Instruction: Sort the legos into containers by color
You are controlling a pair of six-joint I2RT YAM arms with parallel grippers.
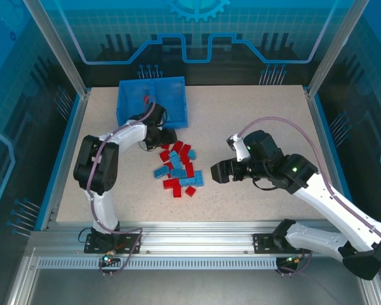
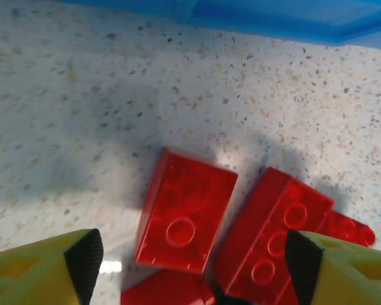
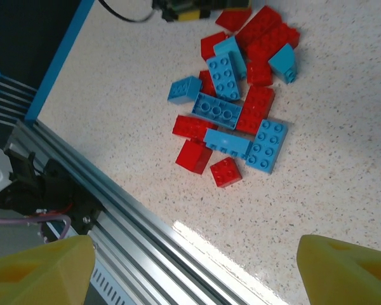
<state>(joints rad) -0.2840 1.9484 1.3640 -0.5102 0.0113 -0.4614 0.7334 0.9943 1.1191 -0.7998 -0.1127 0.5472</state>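
Top external: locate legos heaped on the table, near the blue bin. Left gripper at the pile's far edge, tips hard to make out; right gripper just right of the pile.

Left wrist: left fingers spread, cut off below; between them a red brick, long axis near-to-far, tilted slightly right.

Right wrist: right fingers spread, gripping nothing; pile beyond, bricks pointing all ways.

We list two arms of one make.
- Left arm: white links, black joint housings, and a lilac cable along the link behind the left gripper.
- Right arm: same white and black build. A green light sits on the joint behind the right gripper, with a lilac cable arching over it.
- Fingers: yellow plastic with black inner pads.
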